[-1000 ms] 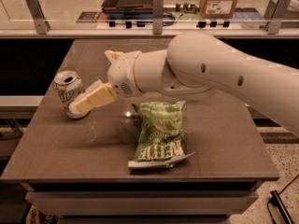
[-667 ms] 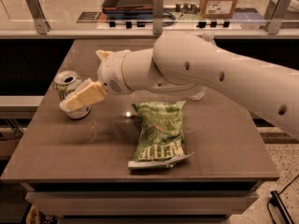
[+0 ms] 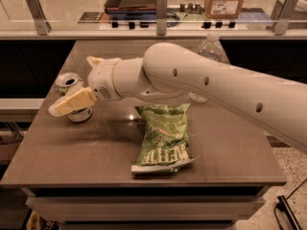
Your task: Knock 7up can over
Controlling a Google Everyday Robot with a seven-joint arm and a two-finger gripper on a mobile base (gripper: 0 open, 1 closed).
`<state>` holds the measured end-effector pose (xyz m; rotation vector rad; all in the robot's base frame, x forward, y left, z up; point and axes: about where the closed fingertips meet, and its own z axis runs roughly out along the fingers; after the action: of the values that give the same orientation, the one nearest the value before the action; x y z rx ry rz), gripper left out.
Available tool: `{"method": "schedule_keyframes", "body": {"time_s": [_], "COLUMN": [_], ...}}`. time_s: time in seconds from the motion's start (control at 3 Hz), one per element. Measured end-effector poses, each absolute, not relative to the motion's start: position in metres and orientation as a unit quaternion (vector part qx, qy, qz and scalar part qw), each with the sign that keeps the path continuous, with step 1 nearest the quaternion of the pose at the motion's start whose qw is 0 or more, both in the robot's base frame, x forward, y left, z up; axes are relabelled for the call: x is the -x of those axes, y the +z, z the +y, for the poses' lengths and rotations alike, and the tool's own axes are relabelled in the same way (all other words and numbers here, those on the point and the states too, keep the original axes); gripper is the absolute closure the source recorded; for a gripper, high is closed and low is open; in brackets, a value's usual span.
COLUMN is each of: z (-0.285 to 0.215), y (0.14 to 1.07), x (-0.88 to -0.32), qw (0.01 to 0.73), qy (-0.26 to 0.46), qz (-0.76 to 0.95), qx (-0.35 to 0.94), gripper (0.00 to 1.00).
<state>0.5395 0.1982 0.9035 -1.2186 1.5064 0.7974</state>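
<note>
The 7up can (image 3: 67, 81), white and green with a silver top, stands near the table's left edge, and its top leans slightly. My gripper (image 3: 74, 99) lies across the front of the can's body, reaching in from the right. Only the can's top and its base (image 3: 80, 115) show past the gripper. The white arm (image 3: 201, 87) stretches from the right over the middle of the table.
A green chip bag (image 3: 164, 138) lies flat at the table's middle front. A clear plastic water bottle (image 3: 210, 47) stands at the back right, half hidden by the arm. The brown table (image 3: 86, 162) ends just left of the can. A counter with a glass rail runs behind.
My gripper has moved left and slightly down, further across the can's front. The can stays in the same spot.
</note>
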Motion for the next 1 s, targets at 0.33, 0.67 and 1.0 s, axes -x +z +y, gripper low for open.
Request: {"method": "schedule_keyframes", "body": {"time_s": [0.33,0.67,1.0], "z": [0.2046,0.2086,0.2103], "y": [0.8938,0.8856,0.8870], "x": [-0.5336,-0.5295,-0.5283], "qw": [0.503,0.503,0.503], "qy": [0.338,0.340,0.340], "qz": [0.626,0.628,0.627], "qx": [0.491,0.487,0.489], "gripper": [0.00,0.00,0.17]}}
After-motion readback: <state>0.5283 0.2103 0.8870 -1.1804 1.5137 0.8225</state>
